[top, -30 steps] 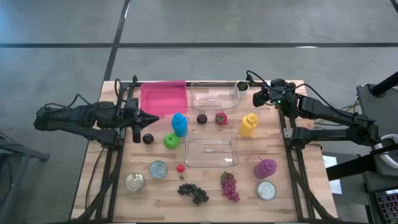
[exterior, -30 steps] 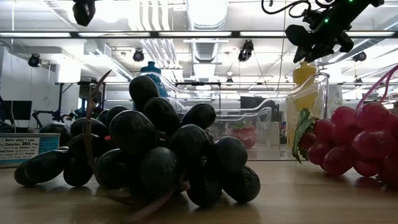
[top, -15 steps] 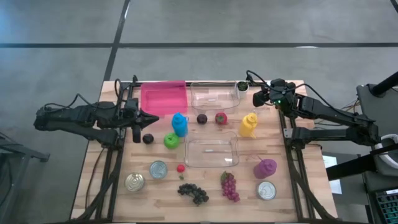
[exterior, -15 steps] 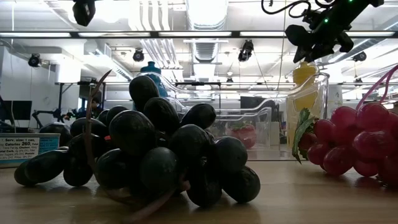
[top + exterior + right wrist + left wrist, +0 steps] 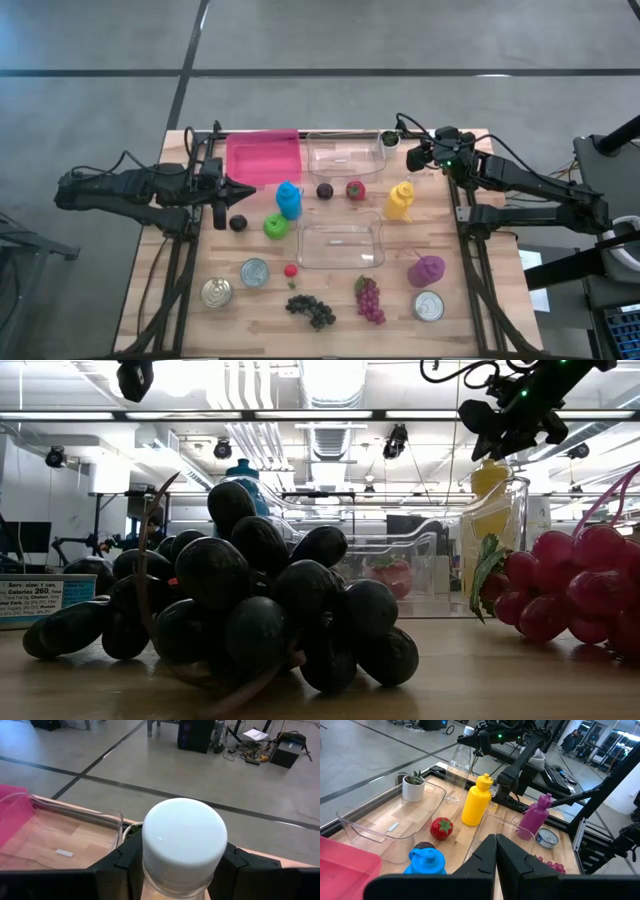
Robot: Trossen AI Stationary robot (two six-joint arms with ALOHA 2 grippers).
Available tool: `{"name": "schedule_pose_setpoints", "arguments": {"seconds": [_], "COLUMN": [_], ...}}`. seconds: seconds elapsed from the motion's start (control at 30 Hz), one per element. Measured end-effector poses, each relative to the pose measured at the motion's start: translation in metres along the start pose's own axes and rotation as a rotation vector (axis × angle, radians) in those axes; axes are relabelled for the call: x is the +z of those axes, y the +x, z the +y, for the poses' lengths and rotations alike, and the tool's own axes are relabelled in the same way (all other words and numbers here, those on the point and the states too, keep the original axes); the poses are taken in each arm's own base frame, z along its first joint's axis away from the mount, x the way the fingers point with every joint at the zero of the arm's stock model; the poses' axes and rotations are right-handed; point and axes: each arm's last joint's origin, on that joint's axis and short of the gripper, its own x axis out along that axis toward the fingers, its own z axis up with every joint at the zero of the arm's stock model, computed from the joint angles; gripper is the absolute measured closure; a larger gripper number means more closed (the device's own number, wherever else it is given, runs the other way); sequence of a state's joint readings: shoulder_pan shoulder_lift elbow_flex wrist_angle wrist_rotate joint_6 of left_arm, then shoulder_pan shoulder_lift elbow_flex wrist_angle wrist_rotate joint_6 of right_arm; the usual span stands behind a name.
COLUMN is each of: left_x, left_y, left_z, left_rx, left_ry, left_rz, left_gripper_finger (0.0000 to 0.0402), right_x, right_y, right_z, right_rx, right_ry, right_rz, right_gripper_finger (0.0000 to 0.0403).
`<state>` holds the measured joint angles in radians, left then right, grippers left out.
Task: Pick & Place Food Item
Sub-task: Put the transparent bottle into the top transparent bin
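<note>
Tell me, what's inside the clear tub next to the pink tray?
The clear tub has a small potted plant just outside one corner and a small white label on its floor. The pot's wall hides what is inside it.

Pink tray (image 5: 263,157), blue bottle (image 5: 289,199), purple bottle (image 5: 426,269), three tins (image 5: 217,293), potted plant (image 5: 413,788)

Bottle (image 5: 183,845) body below frame edge
</note>
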<state>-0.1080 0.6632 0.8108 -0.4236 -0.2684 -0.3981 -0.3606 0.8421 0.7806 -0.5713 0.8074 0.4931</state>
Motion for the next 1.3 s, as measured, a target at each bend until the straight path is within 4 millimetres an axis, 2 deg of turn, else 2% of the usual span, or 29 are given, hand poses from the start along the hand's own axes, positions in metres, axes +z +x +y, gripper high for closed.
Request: {"name": "schedule_pose_setpoints", "arguments": {"seconds": [0.33,0.67,0.9,1.3], "left_x": [0.0,0.0,0.0,0.0], "left_y": [0.0,0.0,0.0,0.0], "left_z": [0.0,0.0,0.0,0.0], "left_rx": [0.0,0.0,0.0,0.0], "left_ry": [0.0,0.0,0.0,0.0], "left_rz": [0.0,0.0,0.0,0.0], "left_gripper_finger": [0.0387,0.0387,0.0387,0.0387], "right_x": [0.002,0.021,0.044,0.094], "right_y": [-0.001,-0.01,-0.022,-0.054], "right_z": [0.0,0.0,-0.002,-0.008], "right_rx": [0.003,0.022,0.052,0.225], "right_ry": [0.005,0.01,0.05,0.006], "right_rz": [-0.006,-0.05,-0.094,-0.182], "right_gripper_finger": [0.0255,0.0255,0.0255,0.0255]}}
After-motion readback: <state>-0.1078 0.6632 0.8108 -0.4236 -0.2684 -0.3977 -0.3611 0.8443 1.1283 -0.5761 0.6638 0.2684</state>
